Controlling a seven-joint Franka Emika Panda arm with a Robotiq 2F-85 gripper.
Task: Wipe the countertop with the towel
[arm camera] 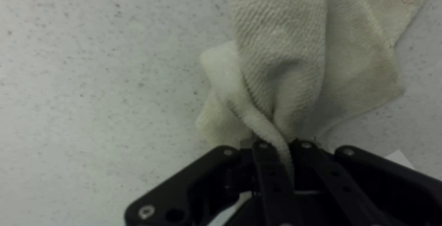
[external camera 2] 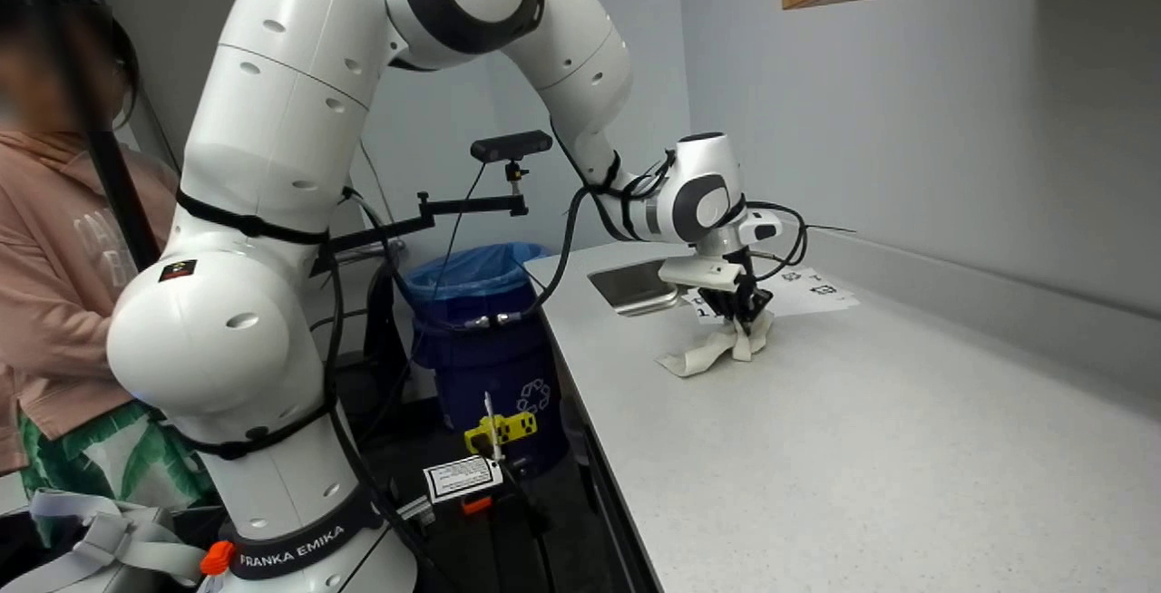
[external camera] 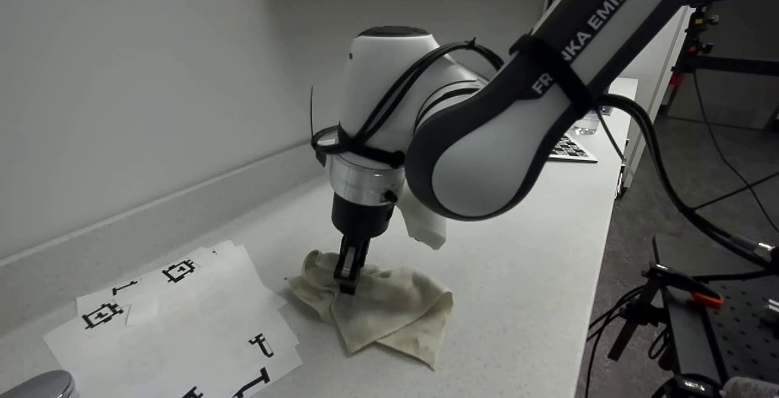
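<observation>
Grasp: looks done, a fold of towel (external camera: 405, 310) held.
Wiping: cannot tell whether any counter (external camera: 505, 300) is wiped; strokes across it, then release, are probably what is left.
Claw (arm camera: 285, 146): clamped on the towel, a bunched fold pinched between its fingers (arm camera: 271, 184) in the wrist view.
Towel: on the counter, crumpled, under the claw and around its tips; in both exterior views the larger part trails off to one side.
Sheets (external camera: 176, 319): just beside the towel; a sweep that way could drag them.
</observation>
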